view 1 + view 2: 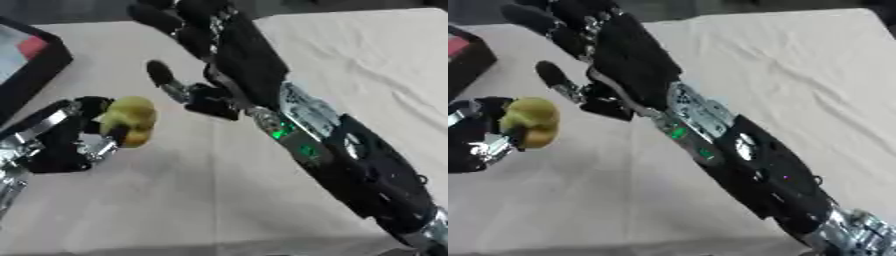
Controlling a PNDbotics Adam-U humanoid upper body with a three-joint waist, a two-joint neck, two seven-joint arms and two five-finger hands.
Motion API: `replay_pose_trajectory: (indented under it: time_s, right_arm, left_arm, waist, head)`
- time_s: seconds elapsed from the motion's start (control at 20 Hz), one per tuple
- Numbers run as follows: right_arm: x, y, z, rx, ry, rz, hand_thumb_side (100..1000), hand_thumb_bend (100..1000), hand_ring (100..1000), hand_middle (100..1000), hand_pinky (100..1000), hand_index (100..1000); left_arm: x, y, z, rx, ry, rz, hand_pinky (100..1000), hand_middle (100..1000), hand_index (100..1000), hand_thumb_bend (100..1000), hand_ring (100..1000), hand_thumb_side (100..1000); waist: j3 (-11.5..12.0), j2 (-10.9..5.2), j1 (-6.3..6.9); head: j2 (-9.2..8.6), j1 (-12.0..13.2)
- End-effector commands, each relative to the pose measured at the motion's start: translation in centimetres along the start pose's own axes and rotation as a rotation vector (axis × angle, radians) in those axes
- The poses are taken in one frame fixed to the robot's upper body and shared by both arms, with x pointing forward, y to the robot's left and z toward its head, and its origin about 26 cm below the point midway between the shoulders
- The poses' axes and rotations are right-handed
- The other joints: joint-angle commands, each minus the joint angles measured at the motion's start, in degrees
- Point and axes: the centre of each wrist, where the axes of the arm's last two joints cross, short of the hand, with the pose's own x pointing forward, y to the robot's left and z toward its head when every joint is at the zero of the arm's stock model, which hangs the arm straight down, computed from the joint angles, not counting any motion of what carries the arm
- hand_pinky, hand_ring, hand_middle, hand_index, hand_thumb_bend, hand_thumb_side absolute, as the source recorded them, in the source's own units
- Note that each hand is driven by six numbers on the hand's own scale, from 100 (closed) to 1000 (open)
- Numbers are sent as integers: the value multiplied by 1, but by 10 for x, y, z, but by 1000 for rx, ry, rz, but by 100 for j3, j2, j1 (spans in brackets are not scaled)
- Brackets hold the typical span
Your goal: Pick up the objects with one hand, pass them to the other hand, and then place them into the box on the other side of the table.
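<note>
Item: small yellow, rounded, pear-like object [131, 120], held off the pale cloth-covered table [219, 200] in the curled fingers of the left hand [74, 137], at the view's left side. Right hand [219, 47]: fingers extended and released, holding nothing, thumb pointing toward the object, just beside it but apart. Black box with a red patch inside [31, 60]: far left edge, near the left hand. Step judged: hand-to-hand pass. Next move calls for the left hand carrying the object to the black box.
</note>
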Motion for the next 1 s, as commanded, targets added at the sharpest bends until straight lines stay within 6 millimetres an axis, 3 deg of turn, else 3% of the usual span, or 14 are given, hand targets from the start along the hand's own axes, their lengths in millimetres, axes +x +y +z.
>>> replay_pose_trajectory:
  time_s: [0.05, 0.35, 0.5, 0.7, 0.75, 0.9, 1.0]
  right_arm:
    - [-5, -14, -7, -44, -8, 39, 100, 443, 755, 830, 746, 906]
    - [-9, -20, -1, -45, 25, 39, 100, 375, 755, 832, 747, 906]
    - [-10, -19, 2, -33, 32, 30, 100, 351, 753, 831, 747, 905]
    - [-8, -19, 4, -23, 33, 5, 100, 313, 749, 826, 747, 904]
    - [-7, -19, 3, -23, 33, -2, 100, 304, 747, 825, 747, 903]
    - [-4, -18, 2, -27, 37, -27, 106, 273, 743, 821, 745, 901]
    - [-3, -19, 3, -28, 43, -42, 110, 253, 739, 818, 744, 900]
  left_arm:
    - [-5, 24, 14, 127, 60, -54, 480, 637, 467, 100, 910, 314]
    - [-31, 83, 47, 513, 302, -150, 485, 638, 478, 100, 903, 245]
    - [-43, 122, 67, 819, 495, -227, 499, 651, 490, 100, 903, 227]
    - [-57, 162, 81, 1237, 717, -333, 620, 754, 602, 111, 964, 279]
    - [-62, 168, 83, 1301, 759, -381, 660, 778, 647, 179, 988, 288]
    - [-82, 182, 93, 1412, 916, -531, 736, 859, 756, 578, 1000, 486]
    - [-91, 188, 98, 1452, 990, -588, 787, 933, 813, 689, 1000, 627]
  waist:
    - [-2, -133, 21]
    - [-43, -201, 32]
    - [-92, -234, 42]
    - [-257, -260, 39]
    - [-314, -263, 35]
    - [-554, -266, 4]
    - [-718, -272, -32]
  head:
    - [-14, 243]
    - [-14, 666]
    - [-43, 847]
    - [-184, 1136]
    - [-226, 1211]
    - [-392, 1426]
    - [-474, 1533]
